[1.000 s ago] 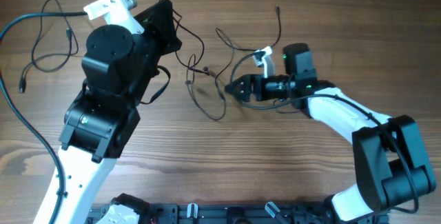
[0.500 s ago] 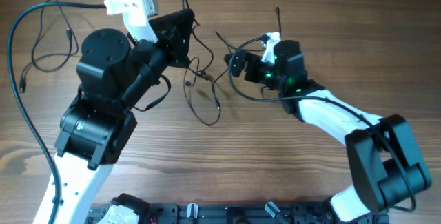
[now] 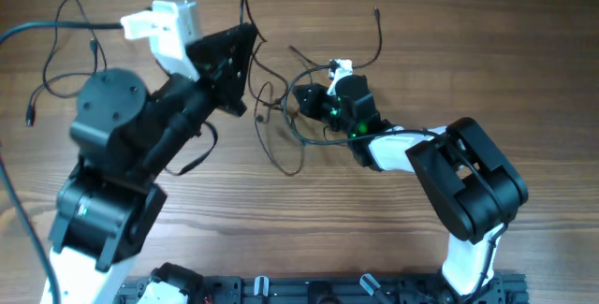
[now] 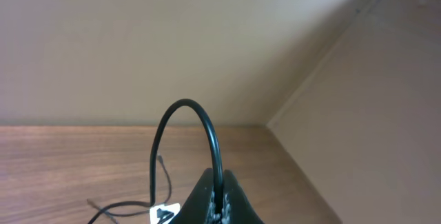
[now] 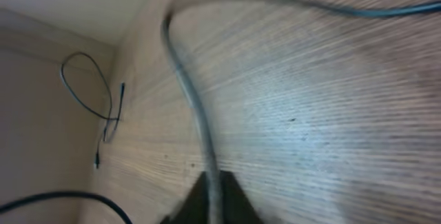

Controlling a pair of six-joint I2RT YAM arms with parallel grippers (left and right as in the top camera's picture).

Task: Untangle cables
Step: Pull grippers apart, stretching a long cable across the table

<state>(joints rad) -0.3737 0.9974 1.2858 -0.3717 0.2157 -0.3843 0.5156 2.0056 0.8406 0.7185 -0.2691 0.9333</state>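
Now the right gripper (image 3: 303, 105) has been snapped shut on a cable (image 5: 196, 114) just right of the knot (image 3: 266, 101). Another cable is held tight by the left gripper (image 4: 219, 186), up and left of the knot. Pulling apart can likely be started.

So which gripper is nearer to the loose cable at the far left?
Left. The left gripper is right of the loose cable; the right gripper is farther right again.
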